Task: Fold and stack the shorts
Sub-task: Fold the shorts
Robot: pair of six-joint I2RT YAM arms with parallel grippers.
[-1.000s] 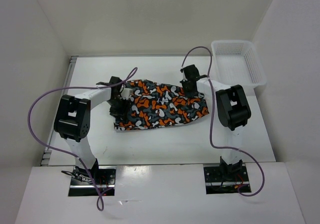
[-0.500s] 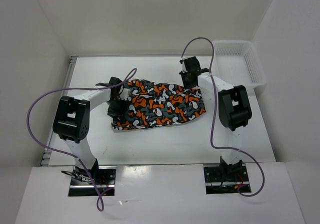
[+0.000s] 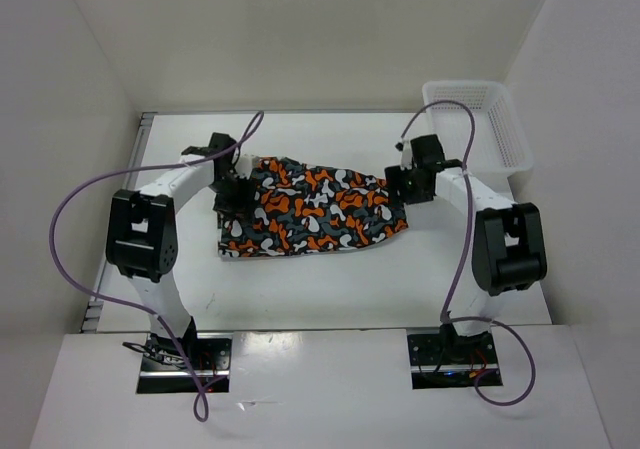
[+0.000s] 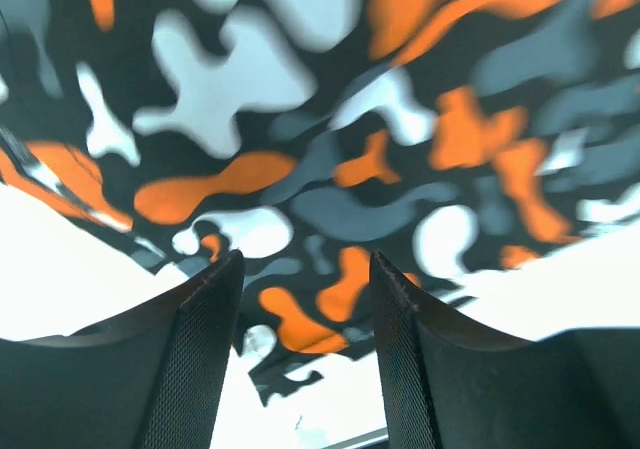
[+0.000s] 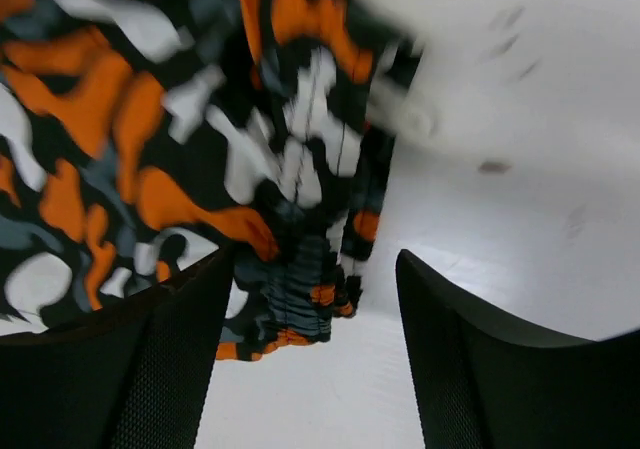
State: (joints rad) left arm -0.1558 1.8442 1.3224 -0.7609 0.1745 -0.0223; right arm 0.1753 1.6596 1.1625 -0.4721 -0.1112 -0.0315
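Observation:
The shorts [image 3: 310, 209], printed in orange, white, black and grey-teal, lie flat across the middle of the white table [image 3: 330, 289]. My left gripper [image 3: 232, 184] hovers over their left end. In the left wrist view the print [image 4: 330, 119] fills the frame, and my left gripper [image 4: 305, 259] stands open above the cloth's edge with nothing pinched. My right gripper [image 3: 408, 181] is at the shorts' right end. In the right wrist view it [image 5: 315, 254] is open wide over the gathered edge of the shorts [image 5: 120, 119], not touching it.
A white mesh basket [image 3: 470, 119] stands at the back right corner of the table. White walls close in the left, back and right sides. Purple cables loop from both arms.
My right gripper has opened, let go of the shorts' right end and moved off to the right. My left gripper has opened wider and shifted back a little. The shorts have settled flat.

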